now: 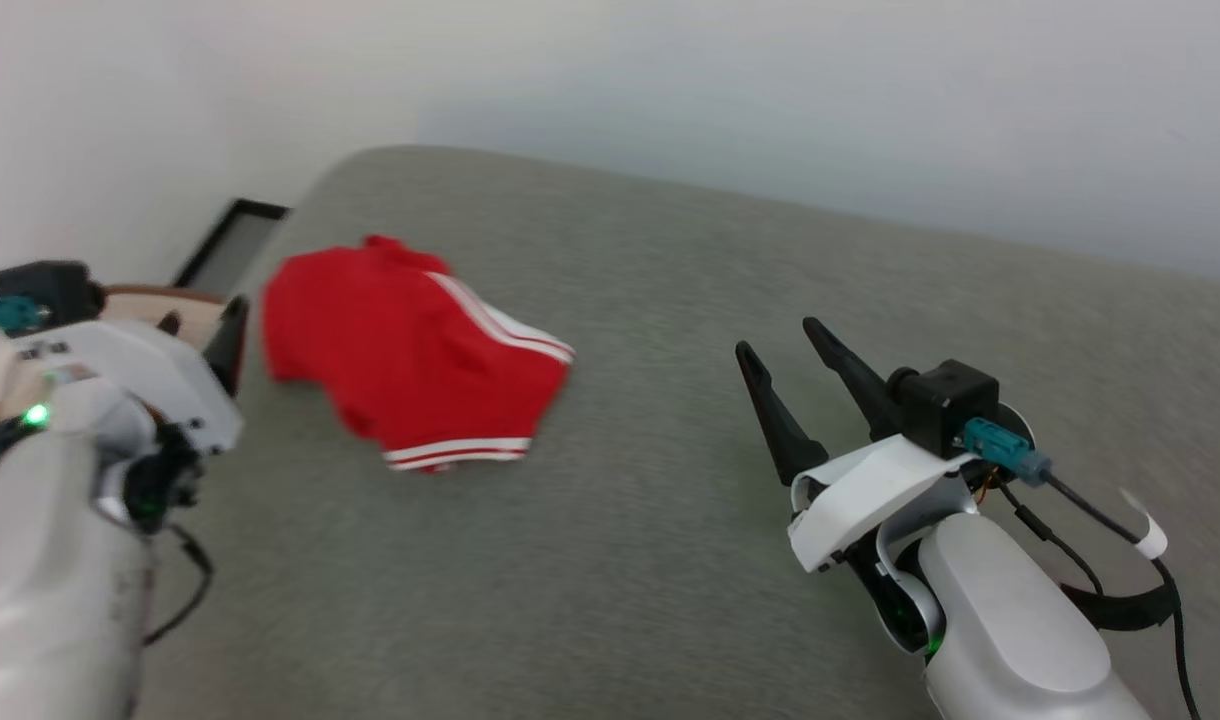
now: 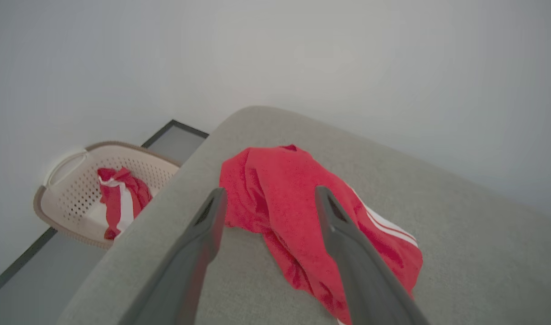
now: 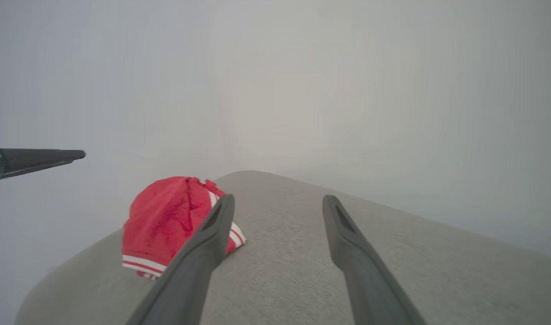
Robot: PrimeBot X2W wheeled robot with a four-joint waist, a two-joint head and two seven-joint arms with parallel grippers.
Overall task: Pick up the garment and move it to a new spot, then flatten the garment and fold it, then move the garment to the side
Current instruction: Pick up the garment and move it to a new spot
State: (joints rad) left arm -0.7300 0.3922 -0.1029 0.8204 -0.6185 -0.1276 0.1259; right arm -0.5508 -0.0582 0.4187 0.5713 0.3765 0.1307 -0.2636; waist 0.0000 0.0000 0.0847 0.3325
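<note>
Bright red soft sports garment point(image 1: 410, 360), white-striped, lies crumpled on grey upholstered surface point(image 1: 670, 560). Left pincer point(image 2: 270, 192), open and empty, hovers just before garment. Right pincer point(image 1: 780, 338), open and empty, is well right of garment. Left arm nearer.

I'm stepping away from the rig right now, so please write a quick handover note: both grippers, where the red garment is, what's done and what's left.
Left gripper: open, empty, pointing at the garment, not gripping it.
Right gripper: open, empty, off to the garment's right over bare cushion.
Garment: rumpled on the cushion, near its left edge. A basket holding another red cloth sits beyond that edge; it is not part of the job.
Done: no flattening or folding shows.
Left: pick up, move, flatten, fold, set aside.
</note>
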